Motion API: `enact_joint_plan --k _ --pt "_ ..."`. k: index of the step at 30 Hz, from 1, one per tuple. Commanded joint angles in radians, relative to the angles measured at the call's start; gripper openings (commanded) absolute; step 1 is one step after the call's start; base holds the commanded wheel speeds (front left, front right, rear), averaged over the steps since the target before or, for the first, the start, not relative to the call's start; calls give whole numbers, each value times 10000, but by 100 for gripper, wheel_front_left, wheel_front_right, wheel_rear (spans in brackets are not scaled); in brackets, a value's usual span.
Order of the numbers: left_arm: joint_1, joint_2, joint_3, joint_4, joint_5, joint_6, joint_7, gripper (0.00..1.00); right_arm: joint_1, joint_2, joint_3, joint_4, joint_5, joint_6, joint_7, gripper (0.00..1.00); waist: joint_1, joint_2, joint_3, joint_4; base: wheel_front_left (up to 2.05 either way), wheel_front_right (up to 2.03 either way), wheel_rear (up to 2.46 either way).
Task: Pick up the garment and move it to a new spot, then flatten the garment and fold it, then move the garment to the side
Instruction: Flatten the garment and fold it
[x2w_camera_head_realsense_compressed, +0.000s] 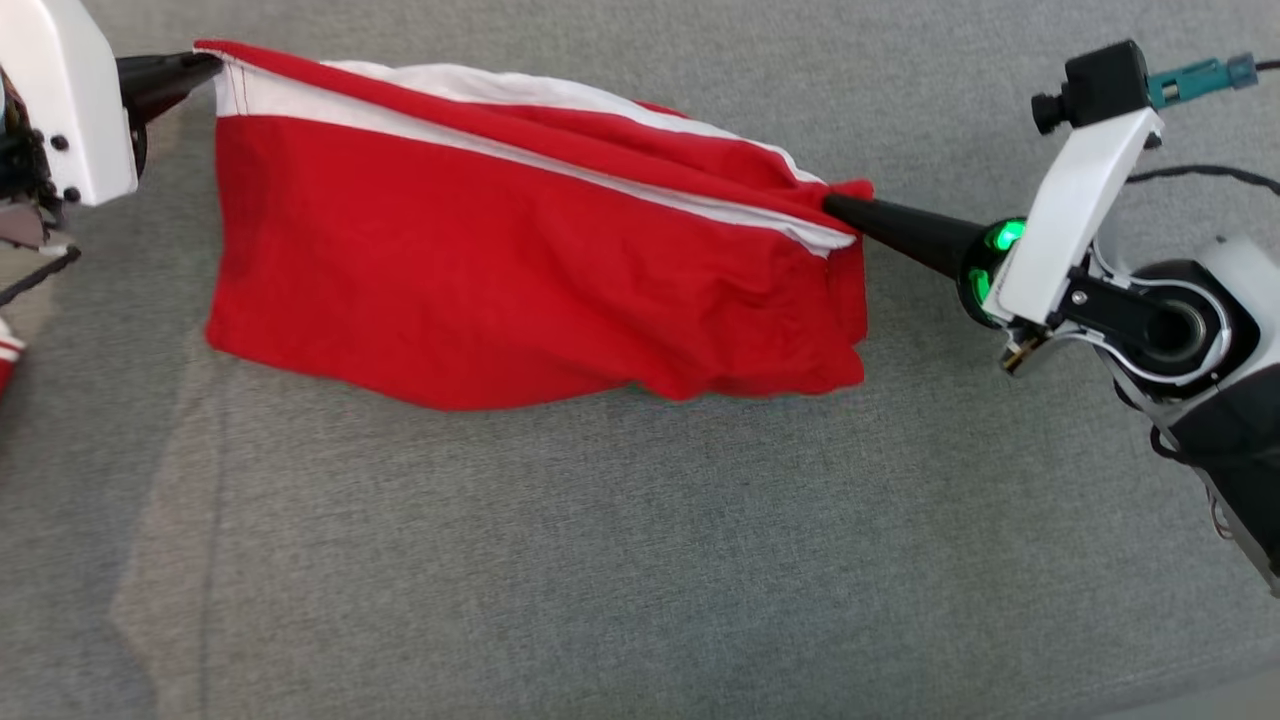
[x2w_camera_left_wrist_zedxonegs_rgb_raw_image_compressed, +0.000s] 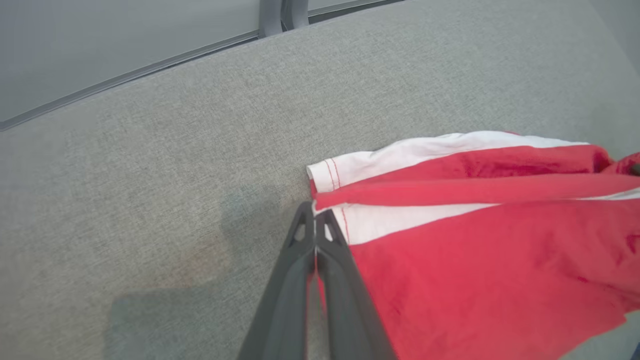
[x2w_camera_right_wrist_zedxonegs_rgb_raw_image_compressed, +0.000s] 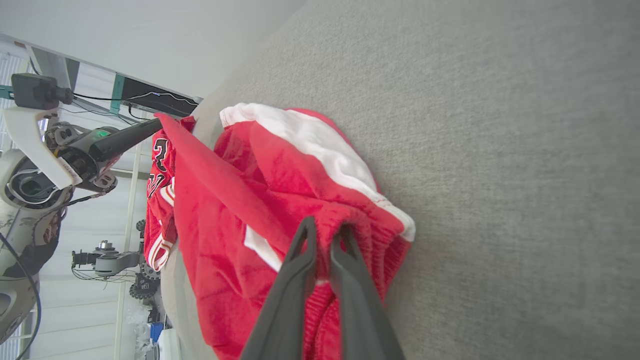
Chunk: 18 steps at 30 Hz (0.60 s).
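Left claw (x2w_camera_left_wrist_zedxonegs_rgb_raw_image_compressed: 315, 212) is clamping shut on the garment's (x2w_camera_head_realsense_compressed: 500, 260) white-banded corner, with the fingers pressed flat together and the cloth pinched at the very tips. Right claw (x2w_camera_right_wrist_zedxonegs_rgb_raw_image_compressed: 325, 227) is pinching the opposite end, jaws nearly together on a bunched wad of red fabric.

I'm holding the two claws well apart so the banded top edge is running taut between them; that tension is what's spreading the cloth for flattening. The band is riding up off the worktop (x2w_camera_head_realsense_compressed: 600, 560). The red body is draping down from it, and the lower hem seems to be lying on the surface.

Garment is sitting in the far half of the worktop, its left end near the left edge.

Right end is looking rumpled, with layers gathered at the grip, so I'm reading this as mid-flatten, fold not started. Risk: that grip is catching several layers, which may be setting a crease at lay-down.

Another red piece (x2w_camera_right_wrist_zedxonegs_rgb_raw_image_compressed: 160, 170) is hanging beyond the left edge; can't tell if it's touching ours.
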Motion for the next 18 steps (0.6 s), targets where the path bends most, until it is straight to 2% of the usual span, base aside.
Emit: enact_joint_plan --k 1,12,13,15,17,18 --pt "-253 -85 44 280 40 -71 14 0 -198 49 -18 144 -97 4 2 0 0 0 366 -269 0 0 0" --pt "-711 -745 -123 1525 58 -202 259 0 -741 540 21 551 -309 4 -49 0 0 0 765 -569 0 0 0" --pt "-713 -760 -154 1581 98 -216 280 0 -762 558 13 554 -328 4 -73 2 0 0 765 -577 0 0 0" --pt "-717 -816 -209 1692 125 -238 317 0 -794 584 -14 558 -346 5 -104 11 0 0 752 -584 0 0 0" --pt "-732 -856 -234 1801 98 -235 349 0 -796 620 -22 566 -345 5 -140 42 0 0 726 -570 0 0 0" --pt "-737 -865 -248 1830 88 -242 348 26 -791 635 -20 546 -359 4 -158 51 0 0 708 -559 0 0 0"
